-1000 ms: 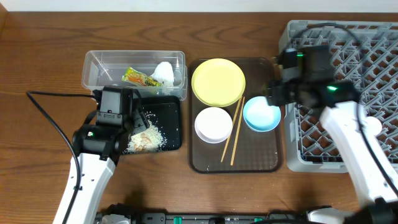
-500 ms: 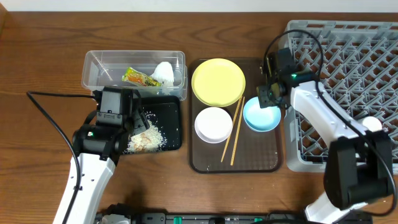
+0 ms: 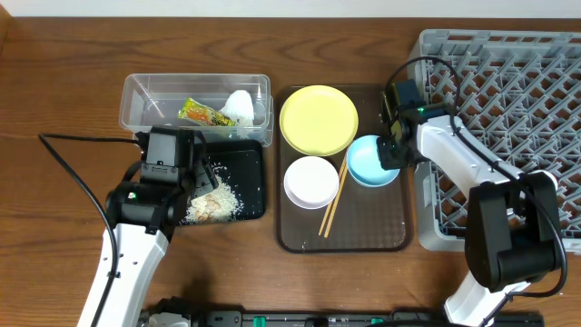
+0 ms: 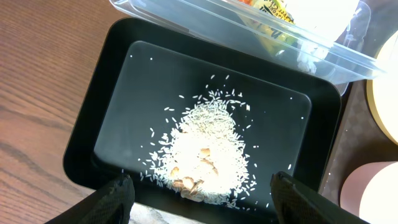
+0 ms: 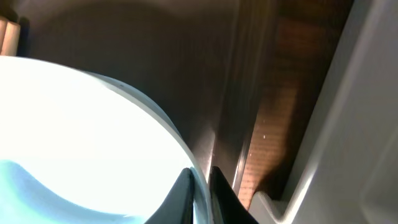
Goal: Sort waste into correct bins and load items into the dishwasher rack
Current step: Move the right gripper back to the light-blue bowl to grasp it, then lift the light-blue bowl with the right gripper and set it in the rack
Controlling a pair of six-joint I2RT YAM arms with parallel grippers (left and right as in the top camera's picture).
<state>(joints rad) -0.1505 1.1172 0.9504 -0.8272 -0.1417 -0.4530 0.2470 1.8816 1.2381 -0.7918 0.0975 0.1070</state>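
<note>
- A clear plastic tub (image 3: 136, 91) stands at the left, rectangular with thin glossy walls. In it lie a crinkled yellow-green-orange wrapper (image 3: 204, 113) and a crumpled white paper wad (image 3: 239, 105).
- Just in front of it is a shallow black tray (image 4: 112, 81), smooth and shiny, with a loose heap of white rice (image 4: 205, 152).
- The left gripper (image 4: 205, 194) hovers over this tray with its fingers wide apart, holding nothing.
- A dark brown serving tray (image 3: 363, 232) carries a flat round yellow plate (image 3: 318, 119), a white bowl (image 3: 311, 182) and two thin wooden chopsticks (image 3: 334, 200).
- The light blue bowl (image 3: 368, 163) is round and glossy. It sits on the right part of the serving tray, its left edge at the upper ends of the chopsticks.
- The right gripper (image 3: 392, 153) pinches the bowl's right rim, one finger on each side.
- The grey plastic rack (image 3: 508, 82), a lattice with pegs, stands at the far right.
</note>
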